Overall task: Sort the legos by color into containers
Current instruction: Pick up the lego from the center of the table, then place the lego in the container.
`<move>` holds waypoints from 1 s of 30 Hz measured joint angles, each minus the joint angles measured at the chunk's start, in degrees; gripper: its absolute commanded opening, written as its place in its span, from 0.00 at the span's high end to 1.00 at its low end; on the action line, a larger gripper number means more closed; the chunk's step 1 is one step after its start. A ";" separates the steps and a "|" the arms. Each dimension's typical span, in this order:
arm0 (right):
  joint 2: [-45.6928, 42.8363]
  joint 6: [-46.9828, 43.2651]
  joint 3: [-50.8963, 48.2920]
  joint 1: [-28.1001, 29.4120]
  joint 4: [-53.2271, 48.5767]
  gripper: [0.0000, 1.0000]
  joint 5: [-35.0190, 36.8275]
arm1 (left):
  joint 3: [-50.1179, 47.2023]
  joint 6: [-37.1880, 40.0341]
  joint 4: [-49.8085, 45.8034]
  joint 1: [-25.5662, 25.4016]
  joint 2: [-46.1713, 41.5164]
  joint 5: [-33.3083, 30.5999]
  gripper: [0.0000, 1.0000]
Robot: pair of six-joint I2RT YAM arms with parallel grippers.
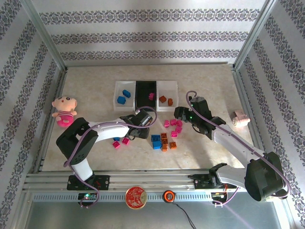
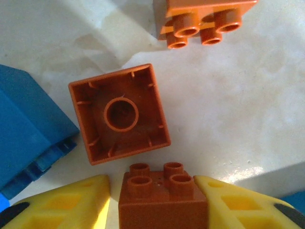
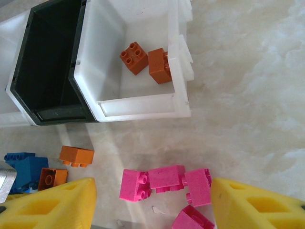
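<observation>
One orange brick [image 2: 162, 195] sits studs-up between the yellow fingers of the left gripper [image 2: 153, 191], on the table [image 2: 238, 105] in the loose pile near the bins. The right-hand pad [image 2: 224, 200] touches its side, and a thin sliver seems to show at the left-hand pad [image 2: 71, 205], so I cannot tell whether the pinch is firm.

Before lifting, I would make sure both pads press flat on opposite walls. The lift should be straight up, because an upturned orange brick [image 2: 119, 113] lies just beyond it and a blue brick [image 2: 28, 129] sits close on the left. Its likely home is the right white bin [image 3: 143, 100], which already holds two orange ones, beside the black bin [image 3: 47, 62].

The right gripper [image 3: 152, 191] hangs part open and empty over the pink bricks [image 3: 164, 181], near that bin, so the carry should pass clear of it.
</observation>
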 measured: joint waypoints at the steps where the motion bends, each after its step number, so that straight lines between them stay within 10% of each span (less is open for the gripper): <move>1: 0.00 0.00 0.00 0.00 0.00 0.35 -0.02 | 0.00 -0.04 0.04 0.02 0.00 -0.02 0.65; 15: -3.58 0.04 -1.77 -0.72 -0.24 0.35 -0.13 | 4.39 -0.11 -0.63 -0.15 -8.13 5.16 0.71; 30: -6.10 0.24 -6.91 -0.70 -0.76 0.35 -1.33 | 50.77 1.60 -5.62 6.88 26.16 12.72 0.71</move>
